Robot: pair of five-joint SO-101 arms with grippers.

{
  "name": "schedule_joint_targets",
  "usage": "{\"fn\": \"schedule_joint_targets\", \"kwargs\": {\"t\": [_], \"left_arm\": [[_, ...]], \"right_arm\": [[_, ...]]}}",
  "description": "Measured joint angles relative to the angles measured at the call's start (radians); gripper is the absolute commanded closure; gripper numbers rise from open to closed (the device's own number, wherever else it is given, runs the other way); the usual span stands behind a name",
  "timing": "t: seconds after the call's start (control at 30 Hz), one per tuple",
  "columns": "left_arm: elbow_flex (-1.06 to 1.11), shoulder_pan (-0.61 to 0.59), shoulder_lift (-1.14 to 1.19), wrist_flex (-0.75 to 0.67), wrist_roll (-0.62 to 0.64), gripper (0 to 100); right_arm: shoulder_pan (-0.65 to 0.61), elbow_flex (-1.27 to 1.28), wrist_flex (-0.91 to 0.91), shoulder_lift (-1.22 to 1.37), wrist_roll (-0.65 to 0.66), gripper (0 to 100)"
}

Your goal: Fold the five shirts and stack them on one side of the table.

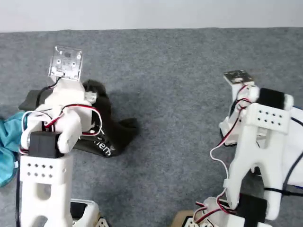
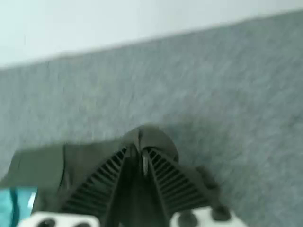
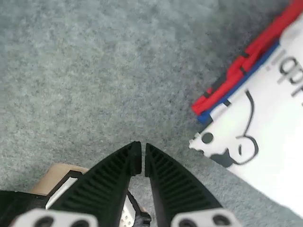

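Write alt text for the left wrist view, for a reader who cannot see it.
The left arm's jaws, closed, pinch a raised fold of a dark shirt lying on the grey table. A corner of teal fabric shows beside the shirt, and a pale wall lies beyond the table.

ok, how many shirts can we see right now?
5: dark shirt under the left arm, teal shirt at the table's left edge, white shirt by the right arm, lying over a red layer and a blue layer, apparently two more shirts. Others may be hidden.
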Motion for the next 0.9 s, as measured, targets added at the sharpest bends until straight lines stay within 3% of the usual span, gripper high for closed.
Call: {"fn": "schedule_joint_targets", "kwargs": {"t": [0.17, 0.4, 0.57, 0.77, 0.9], "left_arm": [[0.106, -0.163, 0.0, 0.0, -0.023, 99], [0.19, -0.479, 0.002, 0.002, -0.222, 99], [0.249, -0.692, 0.002, 0.002, -0.331, 99], [0.319, -0.752, 0.002, 0.002, -0.374, 99], [0.333, -0.752, 0.002, 0.002, -0.374, 99]], "right_arm": [[-0.169, 0.0, 0.0, 0.0, 0.0, 96.9], [-0.393, 0.0, -0.084, 0.0, 0.0, 96.5], [-0.517, 0.0, -0.199, 0.055, -0.083, 81.5], [-0.634, -0.144, -0.222, 0.288, -0.298, 77.0], [-0.7, -0.339, -0.222, 0.442, -0.307, 76.9]]}}
